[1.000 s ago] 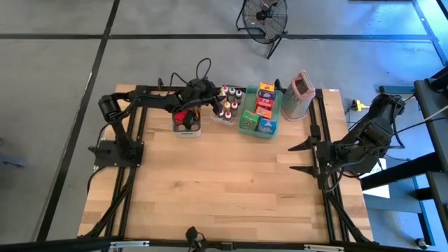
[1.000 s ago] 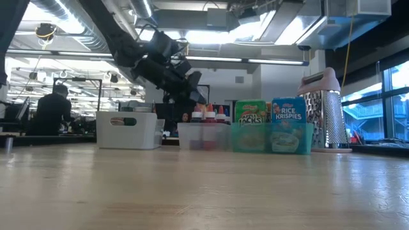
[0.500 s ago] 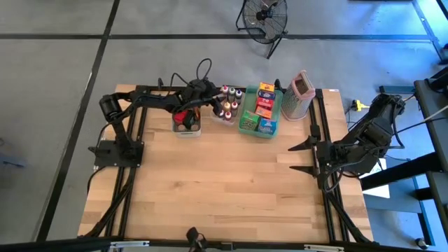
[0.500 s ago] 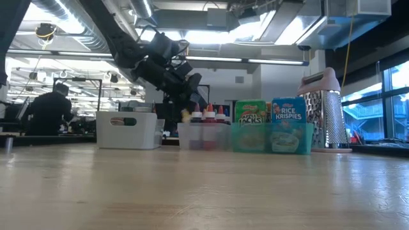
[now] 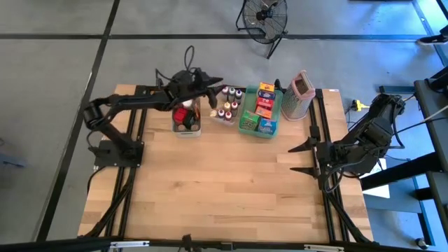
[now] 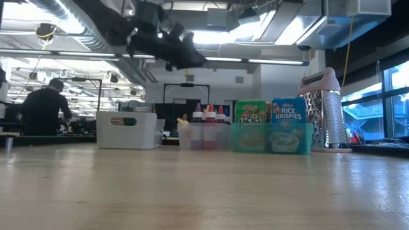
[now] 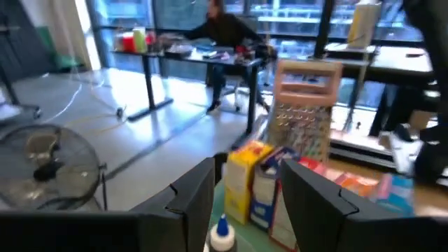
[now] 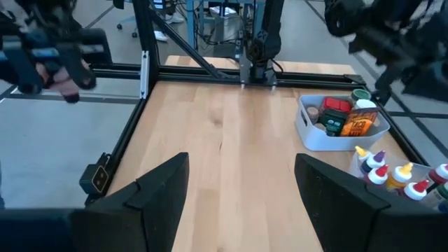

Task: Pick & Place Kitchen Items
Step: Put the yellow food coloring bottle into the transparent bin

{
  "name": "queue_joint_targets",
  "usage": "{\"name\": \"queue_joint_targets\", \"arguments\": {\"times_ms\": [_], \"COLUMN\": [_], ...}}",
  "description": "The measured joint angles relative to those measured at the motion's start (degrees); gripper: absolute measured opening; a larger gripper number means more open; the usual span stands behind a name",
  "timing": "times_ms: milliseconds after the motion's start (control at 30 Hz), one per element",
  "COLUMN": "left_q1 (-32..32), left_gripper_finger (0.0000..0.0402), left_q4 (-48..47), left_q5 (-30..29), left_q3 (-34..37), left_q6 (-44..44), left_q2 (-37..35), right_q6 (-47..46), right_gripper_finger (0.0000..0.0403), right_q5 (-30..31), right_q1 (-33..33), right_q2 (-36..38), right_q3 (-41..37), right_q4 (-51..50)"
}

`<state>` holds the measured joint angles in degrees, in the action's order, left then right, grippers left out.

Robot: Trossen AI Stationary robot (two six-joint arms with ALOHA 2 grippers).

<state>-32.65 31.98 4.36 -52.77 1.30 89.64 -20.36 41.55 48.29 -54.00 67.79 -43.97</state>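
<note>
Two dark arms worked a pale, straight-grained wooden table [image 5: 224, 189] whose far edge was lined with containers. The left gripper [image 5: 213, 82] hung above the clear bin of small bottles [image 5: 229, 103], its flat dark fingers [image 7: 192, 192] parted and holding nothing. The right gripper [image 5: 299, 157] waited well apart over the table's right side, its broad fingers [image 8: 157, 189] spread wide and empty.

From above, a white tub [image 5: 186, 120] held round jars and small red boxes; beside it stood the bottles, then a green tray [image 5: 260, 112] of cereal boxes, then a pinkish box grater [image 5: 301, 94].

Only the low view made the labels legible, "Rice Krispies" [image 6: 288, 118] among them; it also showed the grater's perforated metal face and a person [image 6: 41, 112] in the room behind. The left wrist view alone caught a white-capped bottle [image 7: 222, 234] directly under the fingers; the right wrist view showed the pointed coloured bottle caps [image 8: 388, 171].
</note>
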Motion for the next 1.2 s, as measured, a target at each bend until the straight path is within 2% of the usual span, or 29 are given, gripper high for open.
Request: {"name": "queue_joint_targets", "arguments": {"times_ms": [100,200,367,433,533,800,900,1067,1200], "left_q1": [0.3,1.5,4.7,5.7,6.7,8.7,9.4,9.8,9.7], "left_gripper_finger": [0.0155,0.0149,0.014,0.0137,0.0132,0.0122,0.0122,0.0125,0.0122], "left_q4": [-5.9,-18.6,-42.4,-48.4,-53.7,-54.3,-53.3,-49.0,-46.0], "left_q5": [3.8,6.0,1.7,1.0,0.9,0.5,-0.8,-7.7,-13.5], "left_q3": [0.0,0.0,0.0,0.0,0.0,0.0,0.0,0.0,0.0], "left_q6": [-2.7,-10.3,-29.7,-33.8,-35.1,-36.5,-39.3,-41.4,-41.8], "left_q2": [-4.9,-11.4,-20.4,-21.6,-21.5,-13.9,-10.2,-4.7,-1.5], "right_q6": [-0.2,-0.3,-0.2,0.2,1.8,2.8,2.8,1.3,0.2], "right_gripper_finger": [0.0263,0.0263,0.0263,0.0263,0.0263,0.0263,0.0263,0.0263,0.0263], "right_q5": [-0.2,-0.4,-1.7,-1.7,-1.3,-1.9,-4.3,-8.4,-9.3], "right_q1": [0.0,0.0,0.0,0.0,-0.1,-2.8,-3.9,-4.8,-4.9], "right_q2": [0.0,0.0,0.0,0.0,0.0,0.0,0.0,0.0,0.0], "right_q3": [0.0,0.0,0.0,0.0,0.0,0.0,0.0,0.0,0.0], "right_q4": [0.0,0.0,0.0,0.0,0.0,0.0,0.0,0.3,0.4]}}
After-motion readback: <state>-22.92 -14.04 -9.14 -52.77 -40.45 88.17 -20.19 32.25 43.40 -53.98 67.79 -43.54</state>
